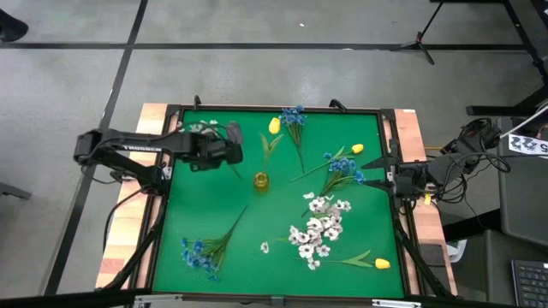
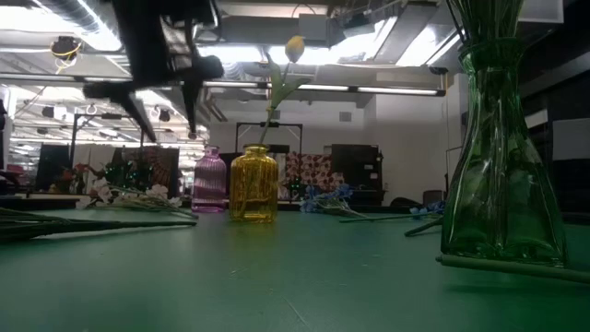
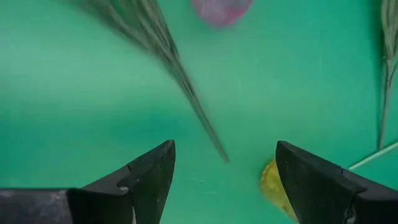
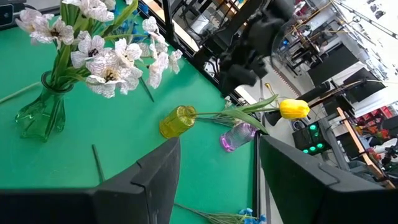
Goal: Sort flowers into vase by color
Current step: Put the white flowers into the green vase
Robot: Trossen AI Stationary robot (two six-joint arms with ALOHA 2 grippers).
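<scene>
The yellow vase (image 1: pixel 260 180) stands mid-bench with one yellow tulip (image 1: pixel 274 126) in it. Bring your left hand (image 1: pixel 233 152), released and empty, down astride the green stem (image 3: pixel 186 87) beneath it before clenching. Keep clear of the purple vase (image 2: pixel 209 182). The right hand (image 1: pixel 396 180) waits, released, at the bench (image 1: pixel 171 214) edge.

The middle vase (image 1: pixel 260 181) is standing mid-table, holding one bud stem (image 1: pixel 272 137). Another vase (image 1: pixel 232 133) is standing behind it, toward the left arm's side. A third vase (image 1: pixel 309 242), holding blossoms, is sitting nearer the front, right of the middle vase. Loose sprigs (image 1: pixel 202 253) are lying front-left of it.
</scene>
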